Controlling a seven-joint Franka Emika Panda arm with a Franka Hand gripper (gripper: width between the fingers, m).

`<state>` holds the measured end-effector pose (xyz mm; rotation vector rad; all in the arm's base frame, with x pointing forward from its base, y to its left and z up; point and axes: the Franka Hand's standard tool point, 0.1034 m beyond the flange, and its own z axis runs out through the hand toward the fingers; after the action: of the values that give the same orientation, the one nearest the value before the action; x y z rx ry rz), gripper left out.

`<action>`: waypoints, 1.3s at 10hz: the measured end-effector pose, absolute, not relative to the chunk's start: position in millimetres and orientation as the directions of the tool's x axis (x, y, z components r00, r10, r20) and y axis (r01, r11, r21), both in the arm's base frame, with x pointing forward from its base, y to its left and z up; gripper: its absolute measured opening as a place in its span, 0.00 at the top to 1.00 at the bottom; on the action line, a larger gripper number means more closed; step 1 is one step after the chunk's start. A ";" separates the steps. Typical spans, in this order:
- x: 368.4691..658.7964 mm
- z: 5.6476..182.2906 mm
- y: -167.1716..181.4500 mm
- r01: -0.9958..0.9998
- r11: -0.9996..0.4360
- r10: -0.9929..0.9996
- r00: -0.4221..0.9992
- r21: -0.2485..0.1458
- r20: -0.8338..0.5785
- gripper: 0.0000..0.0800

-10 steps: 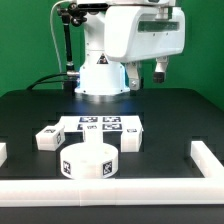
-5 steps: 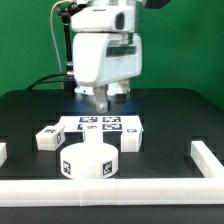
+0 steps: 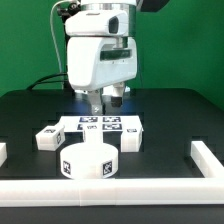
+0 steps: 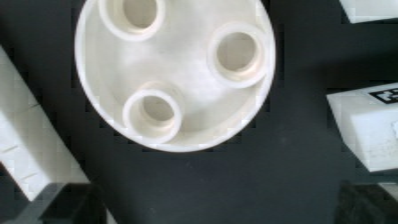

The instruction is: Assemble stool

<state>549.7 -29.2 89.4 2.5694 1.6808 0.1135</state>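
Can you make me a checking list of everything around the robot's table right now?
Surface: black table, with the marker board lying flat on it.
Job's things: round seat at the front, three holes facing up; a leg and a second leg sit on either side of the marker board.
Clutter: nothing seen.
Grippers: gripper open, holding nothing, above the table in front of the marker board.
Cables: black cables behind the table.
Surroundings: white rails along the edges, green wall.
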 end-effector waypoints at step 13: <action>526.4 20.1 -40.5 0.913 -0.405 0.914 0.404 0.049 0.024 0.19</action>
<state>526.4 -40.5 20.1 2.6092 1.6977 0.0729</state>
